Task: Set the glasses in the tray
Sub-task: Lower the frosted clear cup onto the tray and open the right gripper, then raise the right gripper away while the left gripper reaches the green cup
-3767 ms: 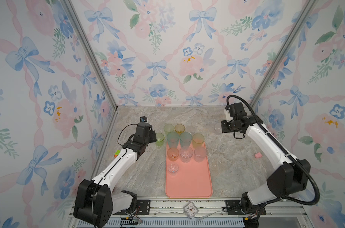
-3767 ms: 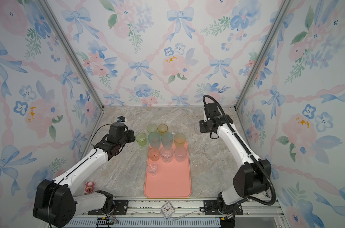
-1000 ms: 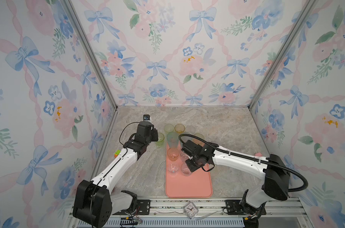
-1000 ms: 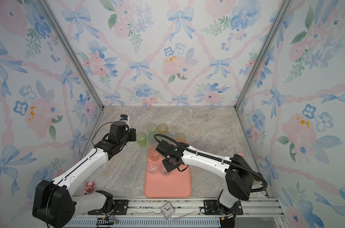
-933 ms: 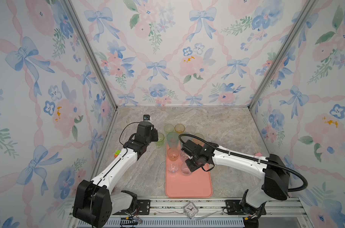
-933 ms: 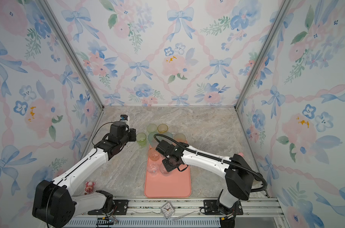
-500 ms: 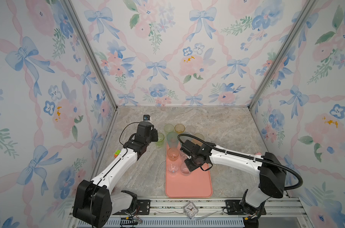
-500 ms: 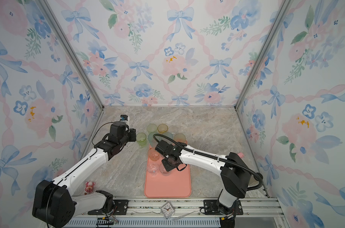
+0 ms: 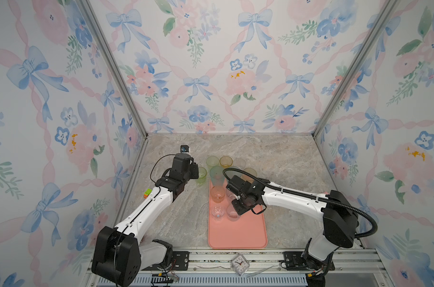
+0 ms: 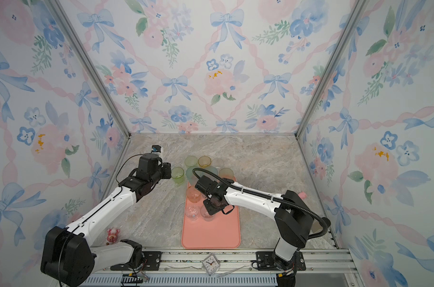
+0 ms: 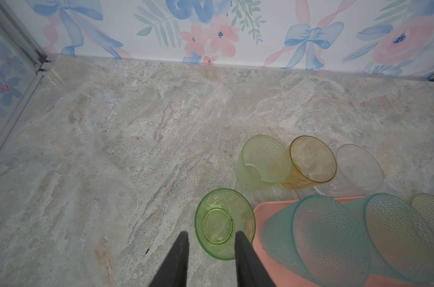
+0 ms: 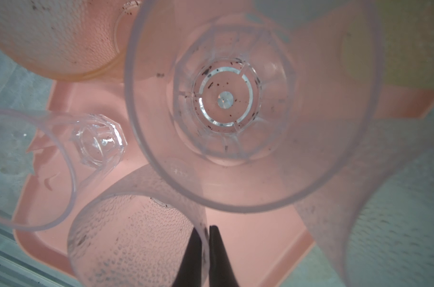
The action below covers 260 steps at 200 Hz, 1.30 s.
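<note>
Now the left gripper (image 11: 211,238) is hovering part-open and empty — the short green glass (image 11: 223,223) is standing just ahead, wider than the gap, beside the tray (image 11: 265,207).

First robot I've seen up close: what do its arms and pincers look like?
The left arm and right arm have white shells between bulky black joints. A thick ribbed black hose runs along the right one; the left has a thin black cable. The left gripper and right gripper each end in two slim, tapered black fingers.
</note>
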### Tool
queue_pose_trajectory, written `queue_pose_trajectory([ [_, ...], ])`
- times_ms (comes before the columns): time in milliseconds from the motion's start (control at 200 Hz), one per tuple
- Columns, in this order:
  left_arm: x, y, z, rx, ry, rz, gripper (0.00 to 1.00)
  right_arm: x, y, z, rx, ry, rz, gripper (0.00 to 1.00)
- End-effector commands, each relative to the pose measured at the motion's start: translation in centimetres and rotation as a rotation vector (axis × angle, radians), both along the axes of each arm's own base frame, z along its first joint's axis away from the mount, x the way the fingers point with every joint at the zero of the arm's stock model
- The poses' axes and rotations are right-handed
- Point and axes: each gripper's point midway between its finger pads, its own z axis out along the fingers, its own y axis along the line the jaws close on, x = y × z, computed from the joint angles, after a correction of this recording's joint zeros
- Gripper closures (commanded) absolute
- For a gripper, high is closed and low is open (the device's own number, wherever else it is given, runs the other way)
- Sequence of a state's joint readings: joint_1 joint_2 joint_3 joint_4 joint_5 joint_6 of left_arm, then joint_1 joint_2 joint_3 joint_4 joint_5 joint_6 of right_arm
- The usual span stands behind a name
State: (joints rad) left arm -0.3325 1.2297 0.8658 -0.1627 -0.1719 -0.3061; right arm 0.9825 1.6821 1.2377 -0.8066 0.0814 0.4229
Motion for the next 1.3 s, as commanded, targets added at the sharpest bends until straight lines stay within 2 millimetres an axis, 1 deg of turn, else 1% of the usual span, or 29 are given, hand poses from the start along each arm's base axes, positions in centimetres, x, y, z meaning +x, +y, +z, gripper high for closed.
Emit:
queue_pose_trajectory([
  [0,-0.1,0.6,-0.2,0.027,0.01,0.004,0.68,0.4,-0.2,-0.5,-0.013,0.014,-0.005,0.87],
  [205,-0.1,0.5,-0.5,0.031,0.022,0.002,0.71,0.3,-0.3,-0.1,-0.008,0.012,-0.005,0.8],
  [295,-0.1,0.6,-0.7,0.036,0.03,0.001,0.72,0.2,-0.3,0.4,0.001,0.005,-0.002,0.78],
  [370,0.0,0.7,-1.0,0.045,0.044,0.005,0.74,0.2,-0.3,1.0,0.013,-0.003,-0.001,0.76],
  [430,0.1,0.8,-1.5,0.055,0.064,0.007,0.74,0.2,-0.3,1.1,0.01,-0.002,0.0,0.73],
  [445,0.1,0.8,-1.6,0.056,0.07,0.006,0.74,0.2,-0.3,2.0,0.031,-0.017,0.002,0.73],
  [540,0.2,0.8,-2.3,0.07,0.1,0.006,0.71,0.2,-0.5,3.8,0.056,-0.04,0.011,0.71],
  [595,0.3,1.0,-2.8,0.078,0.116,0.009,0.7,0.3,-0.6,5.2,0.081,-0.062,0.016,0.7],
  [660,0.5,1.2,-3.0,0.084,0.129,0.013,0.69,0.4,-1.0,7.4,0.124,-0.097,0.013,0.69],
  [710,0.7,1.3,-3.2,0.089,0.14,0.017,0.69,0.7,-1.7,9.5,0.162,-0.139,-0.003,0.68],
  [775,1.0,1.5,-3.3,0.092,0.152,0.02,0.69,1.3,-3.2,11.7,0.199,-0.193,-0.039,0.66],
  [825,1.2,1.7,-3.4,0.093,0.16,0.022,0.69,1.7,-4.8,12.9,0.207,-0.232,-0.074,0.64],
  [885,1.6,1.8,-3.6,0.095,0.17,0.023,0.69,2.3,-6.7,14.0,0.211,-0.275,-0.125,0.63],
  [1000,2.4,2.1,-4.3,0.104,0.195,0.023,0.69,3.2,-9.8,14.9,0.229,-0.323,-0.212,0.63],
  [1075,3.0,2.1,-4.9,0.105,0.219,0.02,0.7,3.5,-11.2,15.3,0.243,-0.341,-0.248,0.62],
  [1186,3.6,2.0,-5.9,0.105,0.265,0.012,0.69,3.9,-12.2,15.5,0.25,-0.348,-0.271,0.61],
  [1296,4.0,2.0,-7.1,0.108,0.307,0.008,0.69,3.9,-12.4,15.4,0.249,-0.343,-0.27,0.61],
])
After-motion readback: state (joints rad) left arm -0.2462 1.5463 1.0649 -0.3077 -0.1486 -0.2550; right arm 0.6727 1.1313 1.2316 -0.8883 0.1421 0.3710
